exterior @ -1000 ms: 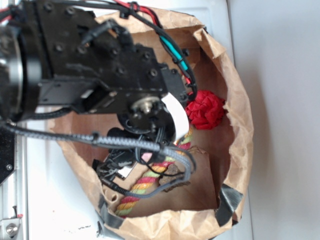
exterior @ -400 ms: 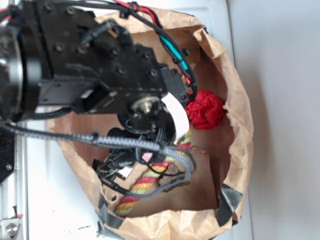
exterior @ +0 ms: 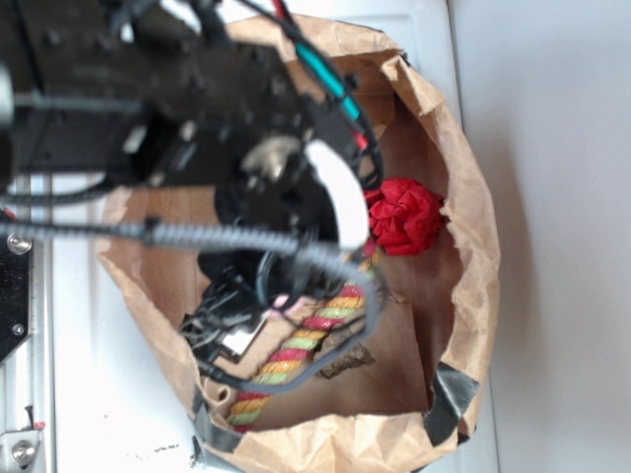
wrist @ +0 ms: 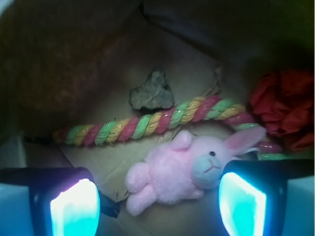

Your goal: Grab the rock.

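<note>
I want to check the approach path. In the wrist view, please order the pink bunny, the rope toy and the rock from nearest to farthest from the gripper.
1. Pink bunny: nearest, lying between the fingers of the open gripper, slightly right.
2. Rope toy: just beyond the bunny, stretched across the bag floor.
3. Rock: farthest, behind the rope, near centre.

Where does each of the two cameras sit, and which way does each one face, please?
Exterior: above, looking down into the paper bag; the black arm and its cables cover the left half.
Wrist: on the arm, facing the bag floor; the open gripper frames the bottom, with the rock beyond the rope and the pink bunny nearest.
Shared: the rope and the red ball show in both.
</note>
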